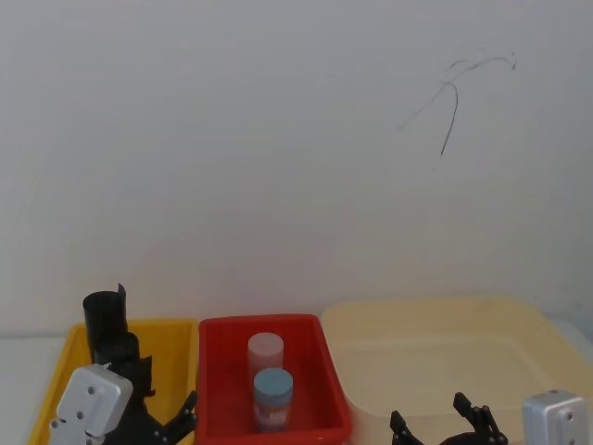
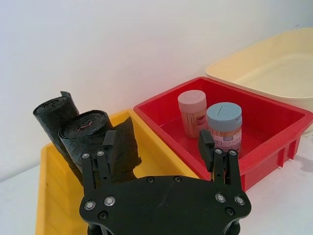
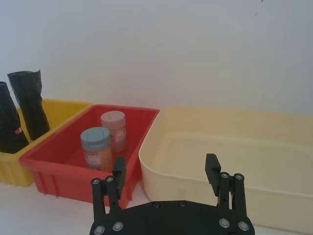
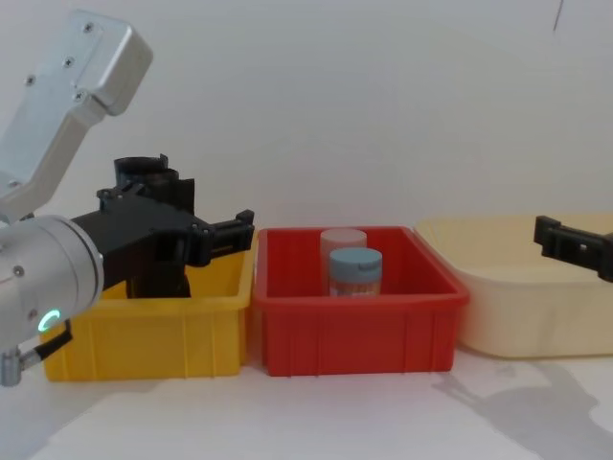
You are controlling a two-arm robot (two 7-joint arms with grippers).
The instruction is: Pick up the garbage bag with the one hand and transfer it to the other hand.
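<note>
Black garbage bag; yellow bin; red bin; cream tub.

Right end effector spread before cream tub; garbage bag seemingly in yellow bin.

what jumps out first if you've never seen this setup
Three bright tubs sit side by side: a yellow bin, a red bin and a cream bin. Two black garbage bag rolls stand upright in the yellow one, with the left claw open close beside them. The right claw hangs open in front of the cream bin.
</note>
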